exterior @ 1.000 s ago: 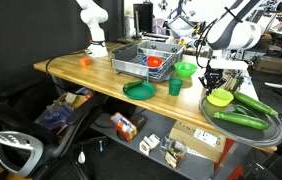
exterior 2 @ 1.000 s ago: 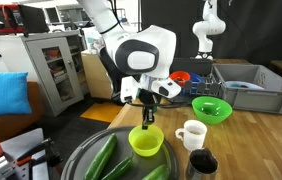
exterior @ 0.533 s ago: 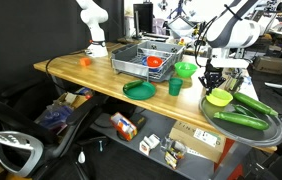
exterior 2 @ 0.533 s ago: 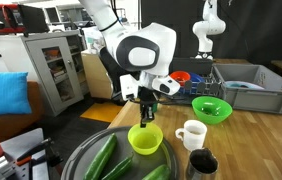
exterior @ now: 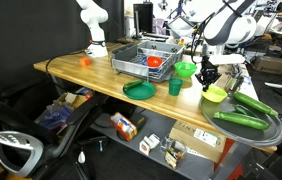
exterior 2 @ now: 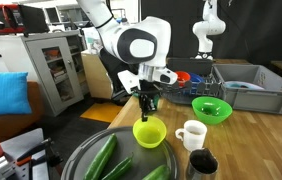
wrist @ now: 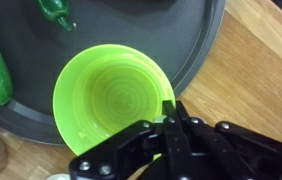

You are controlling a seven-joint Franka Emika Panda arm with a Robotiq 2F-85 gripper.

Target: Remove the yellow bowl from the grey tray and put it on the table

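Observation:
The yellow bowl [exterior: 214, 94] [exterior 2: 149, 132] [wrist: 111, 100] is a small lime-yellow round bowl. My gripper [exterior: 207, 82] [exterior 2: 147, 112] [wrist: 169, 112] is shut on its rim and holds it lifted and tilted above the edge of the grey tray [exterior: 266, 133] [exterior 2: 81, 152] [wrist: 186, 45]. The tray is large, round and dark grey, and holds long green vegetables [exterior: 243, 120] [exterior 2: 102, 158]. The light wooden table [exterior: 86, 74] [exterior 2: 261, 140] [wrist: 256, 85] lies under the tray.
A white mug [exterior 2: 190, 134], a dark cup [exterior 2: 202, 164] and a green bowl [exterior 2: 212, 108] stand near the tray. A grey wire-sided basket [exterior: 141, 58], a dark green plate [exterior: 138, 90] and a green cup [exterior: 175, 87] sit further along. A second white arm [exterior: 94, 25] stands at the far end.
My gripper has risen with the yellow bowl, lifting it off the tray floor and shifting it toward the tray's edge. The bowl now hangs tilted.

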